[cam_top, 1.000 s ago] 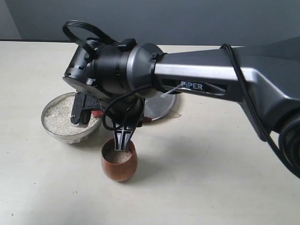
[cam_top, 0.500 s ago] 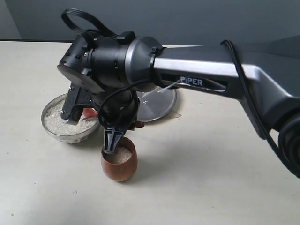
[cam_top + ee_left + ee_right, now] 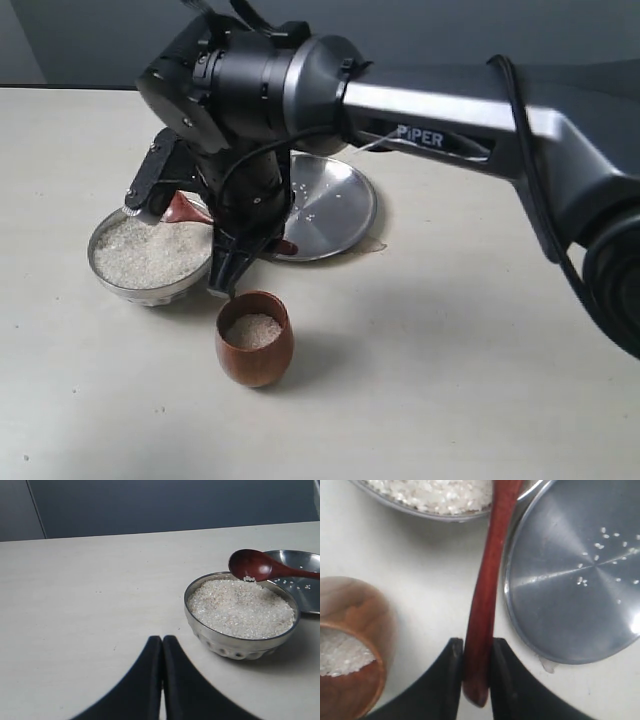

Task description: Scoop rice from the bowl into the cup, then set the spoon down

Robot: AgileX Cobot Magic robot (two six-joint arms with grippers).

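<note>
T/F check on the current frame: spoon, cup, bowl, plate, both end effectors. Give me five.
1. The right end effector grips the dark red wooden spoon by its handle. True.
2. The brown wooden cup is empty. False: it holds white rice.
3. The spoon's scoop hangs over the shiny steel bowl. True.
4. The flat steel plate is spotless. False: stray grains lie on it.
5. The left end effector is open. False: it is shut, holding nothing.

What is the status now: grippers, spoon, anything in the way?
Right gripper shut on spoon handle; left gripper shut, empty. Spoon head above bowl rim, few grains on it. Cup holds rice. Steel plate beside bowl.
</note>
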